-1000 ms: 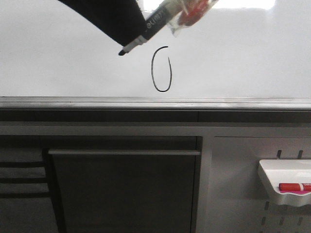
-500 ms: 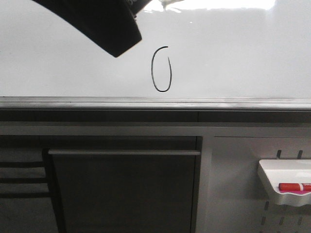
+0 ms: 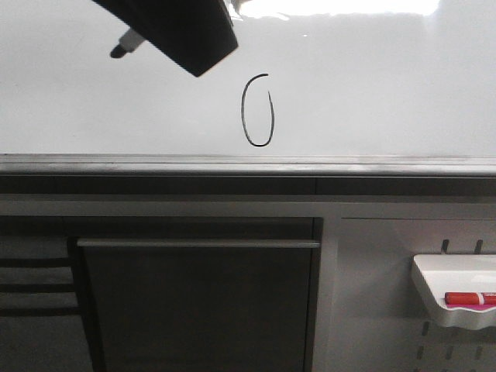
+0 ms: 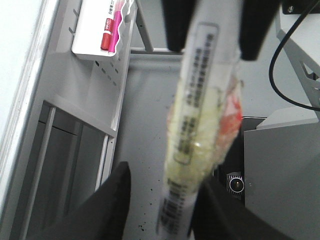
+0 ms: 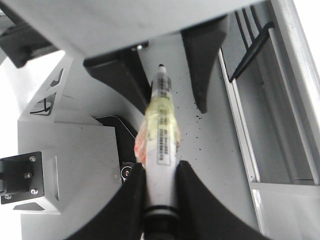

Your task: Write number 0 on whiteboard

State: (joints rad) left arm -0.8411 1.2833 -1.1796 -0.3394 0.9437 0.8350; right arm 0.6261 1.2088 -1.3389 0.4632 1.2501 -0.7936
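Note:
The number 0 [image 3: 243, 112] is a thin black tall oval low on the whiteboard [image 3: 372, 93]. Up and left of it, one black finger [image 3: 182, 35] hangs in front of the board, and the marker's dark tip [image 3: 122, 48] pokes out on its left. In the right wrist view my right gripper [image 5: 161, 169] is shut on the taped grey marker [image 5: 162, 125]. In the left wrist view my left gripper [image 4: 166, 175] stands open around the same marker [image 4: 200, 100], with a gap on one side.
A grey metal ledge [image 3: 248, 164] runs under the board. Below it are a dark cabinet panel [image 3: 198, 302] and, at the lower right, a pegboard with a white tray [image 3: 434, 271] holding a red marker [image 3: 469, 298].
The marker tip has moved away from the 0, up and to the left. It passed behind the black finger and now shows on the finger's other side.

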